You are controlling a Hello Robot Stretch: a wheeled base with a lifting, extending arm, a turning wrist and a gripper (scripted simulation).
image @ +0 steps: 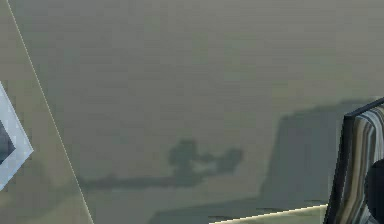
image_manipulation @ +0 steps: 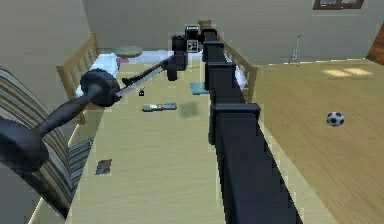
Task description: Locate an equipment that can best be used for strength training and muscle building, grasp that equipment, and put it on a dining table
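A dark dumbbell [image_manipulation: 60,112] with two round ends hangs at the far end of my gripper [image_manipulation: 128,84] in the arm side view, clear of the surface, so the gripper holds it. It sits above the left edge of a long light-wood dining table [image_manipulation: 150,160]. The arm [image_manipulation: 235,130] reaches out over the table's right part. Its thin fingers [image_manipulation: 145,76] run left from the dark gripper body to the dumbbell's nearer end.
On the table lie a remote [image_manipulation: 158,106], a small dark thing [image_manipulation: 142,92] and a dark square [image_manipulation: 103,167]. A striped chair [image_manipulation: 45,170] stands at its left and a wooden bed stands beyond its far end. A ball [image_manipulation: 336,118] lies on the floor. A wall [image: 190,90] stands close ahead.
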